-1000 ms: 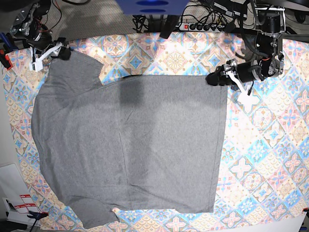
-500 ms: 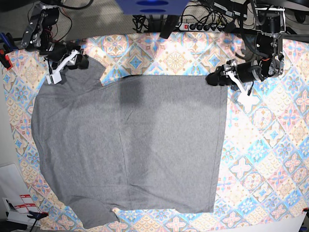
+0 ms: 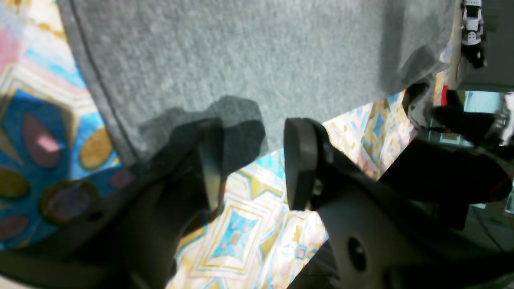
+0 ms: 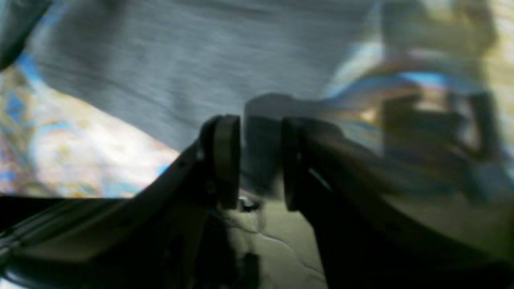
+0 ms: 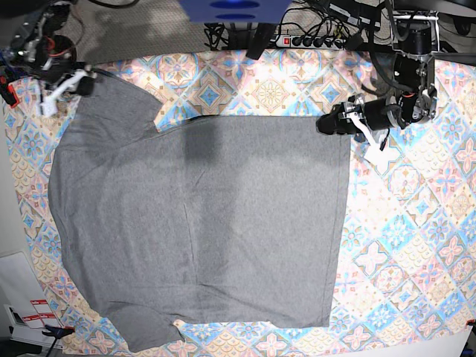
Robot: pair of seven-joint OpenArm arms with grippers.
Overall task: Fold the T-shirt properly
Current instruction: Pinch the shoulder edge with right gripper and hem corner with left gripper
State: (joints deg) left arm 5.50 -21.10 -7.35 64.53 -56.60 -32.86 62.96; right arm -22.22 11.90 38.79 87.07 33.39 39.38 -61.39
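Observation:
The heather-grey T-shirt [image 5: 201,223] lies spread flat on the tile-patterned cloth [image 5: 409,223], sleeves towards the left. My left gripper [image 5: 329,123] is at the shirt's top right corner. In the left wrist view it [image 3: 253,160] is open, its jaws astride the corner of the shirt [image 3: 241,60]. My right gripper [image 5: 88,85] is at the upper sleeve's outer edge. In the blurred right wrist view it [image 4: 259,160] has grey shirt fabric [image 4: 180,60] filling the gap between its fingers.
A power strip [image 5: 316,41] and cables lie beyond the cloth's far edge, beside a blue object [image 5: 234,9]. Papers [image 5: 22,312] lie off the cloth at the bottom left. Patterned cloth shows to the right of the shirt.
My right gripper swung inward over the upper sleeve half a second ago and has drawn back out to the sleeve's outer edge. My left gripper has stayed at the shirt's top right corner.

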